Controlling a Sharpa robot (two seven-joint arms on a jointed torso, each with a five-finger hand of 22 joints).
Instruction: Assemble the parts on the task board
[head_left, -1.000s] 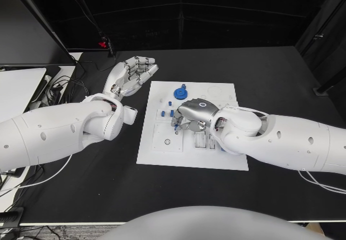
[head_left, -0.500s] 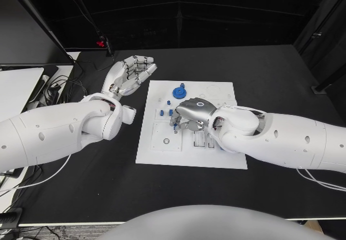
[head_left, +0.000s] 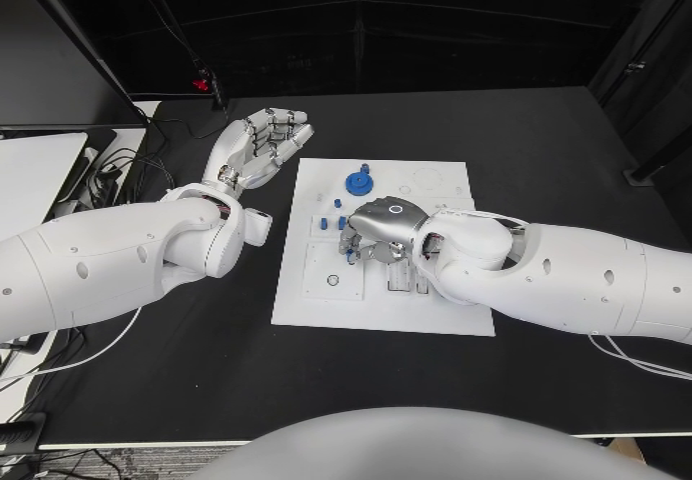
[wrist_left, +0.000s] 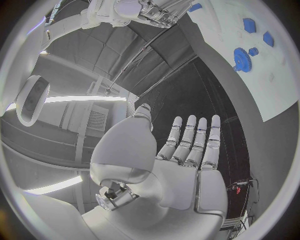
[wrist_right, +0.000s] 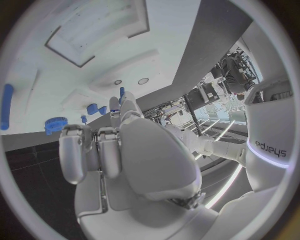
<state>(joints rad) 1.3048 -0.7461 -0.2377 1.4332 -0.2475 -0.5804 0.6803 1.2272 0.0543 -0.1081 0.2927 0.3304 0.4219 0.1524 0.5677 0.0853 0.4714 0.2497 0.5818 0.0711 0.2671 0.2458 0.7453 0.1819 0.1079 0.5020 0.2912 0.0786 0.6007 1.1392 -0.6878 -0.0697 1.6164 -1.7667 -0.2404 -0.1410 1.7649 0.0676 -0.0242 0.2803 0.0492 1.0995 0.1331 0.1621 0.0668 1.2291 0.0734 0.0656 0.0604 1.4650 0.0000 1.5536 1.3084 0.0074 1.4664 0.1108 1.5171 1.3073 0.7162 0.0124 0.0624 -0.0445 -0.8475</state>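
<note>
White and flat, the task board (head_left: 433, 190) lies in the middle of the black table (head_left: 577, 150), with small blue parts on its left half. A blue gear (head_left: 359, 184) sits near the board's far edge, left of centre, and a small blue peg (head_left: 366, 168) stands just beyond it. Two small blue blocks (head_left: 330, 227) lie nearer, by the board's left side, close to the right hand.

Over the middle of the board is the right hand (head_left: 379, 228), knuckles up and fingers curled downward onto the board's surface; whether anything is pinched beneath them cannot be told, since the back of the hand hides the fingertips. In the right wrist view the fingers (wrist_right: 72, 150) are bent forward over the white plate, with the gear and blocks lying beyond them.

Left of the board, above the bare table and apart from the board's far left corner, the left hand (head_left: 264, 145) is held up with its fingers straight, side by side, holding nothing.
</note>
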